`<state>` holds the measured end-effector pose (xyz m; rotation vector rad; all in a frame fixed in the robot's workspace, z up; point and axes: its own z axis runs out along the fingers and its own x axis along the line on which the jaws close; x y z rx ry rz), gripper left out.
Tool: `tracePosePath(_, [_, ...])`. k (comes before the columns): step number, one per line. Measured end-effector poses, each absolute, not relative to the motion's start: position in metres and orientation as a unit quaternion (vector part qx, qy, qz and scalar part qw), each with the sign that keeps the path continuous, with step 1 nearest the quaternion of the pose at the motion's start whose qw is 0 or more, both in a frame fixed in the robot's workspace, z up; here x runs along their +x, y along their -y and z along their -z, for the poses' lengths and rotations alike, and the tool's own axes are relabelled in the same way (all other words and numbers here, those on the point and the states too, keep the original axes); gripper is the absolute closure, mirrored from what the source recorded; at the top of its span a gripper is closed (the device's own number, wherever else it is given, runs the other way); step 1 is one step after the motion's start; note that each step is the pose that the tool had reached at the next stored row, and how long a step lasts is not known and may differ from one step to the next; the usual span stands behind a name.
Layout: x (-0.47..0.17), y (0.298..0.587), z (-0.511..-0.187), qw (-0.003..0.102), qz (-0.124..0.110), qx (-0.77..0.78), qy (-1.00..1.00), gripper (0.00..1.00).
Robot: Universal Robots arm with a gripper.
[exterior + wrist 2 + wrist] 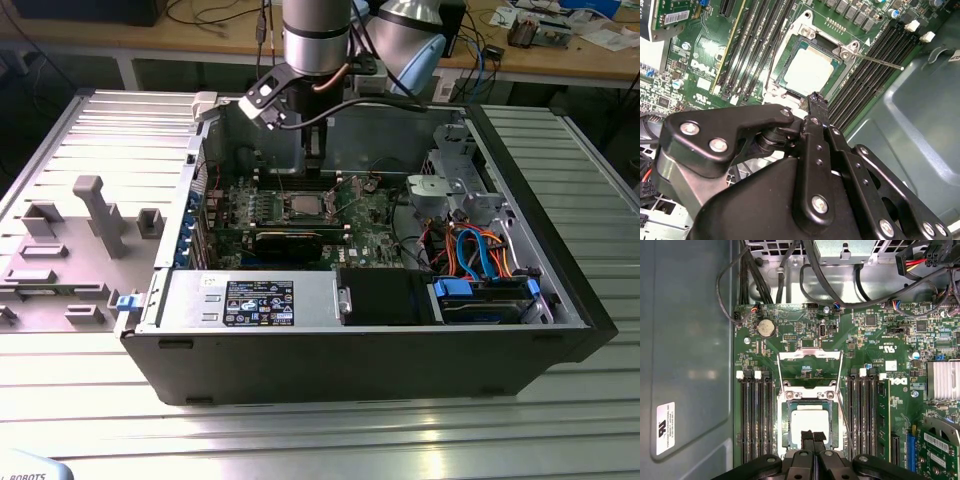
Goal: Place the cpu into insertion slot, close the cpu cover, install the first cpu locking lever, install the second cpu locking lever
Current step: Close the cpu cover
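In the exterior view, an open computer case (350,350) is seen lying on a ribbed metal table (300,430). The arm (315,35) is lowered from the upper middle of the frame into the case, and the gripper (314,172) is held just above the green circuit board (365,215). The cpu (305,207) is found at the centre of the frame, directly below the gripper. A grey fixture tray (80,230) is laid out toward the exterior view's left.

In the second wrist view, the gripper (816,101) is seen with its black fingers (815,107) pressed together and nothing between them. Its tip is held at the edge of the insertion slot (790,47), in which the cpu (807,70) is seated flat, silver top up. A thin locking lever (880,61) is seen reaching from the slot's corner across the black memory slots (865,82).

In the first wrist view, the gripper (813,437) is clenched on nothing, its tips over the near edge of the cpu (810,421). The cpu lies inside the insertion slot (785,432). The cpu cover (810,355) is swung open, away from the slot, with bare board showing through its window. Memory slots (755,420) are ranged on both sides.
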<state>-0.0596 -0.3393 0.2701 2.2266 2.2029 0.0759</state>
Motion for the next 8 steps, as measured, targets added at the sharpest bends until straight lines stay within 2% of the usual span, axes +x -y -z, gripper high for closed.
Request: tracePosePath(8, [-0.0572,0.3392,-0.27,0.004,-0.024,0.711,-0.703,0.89])
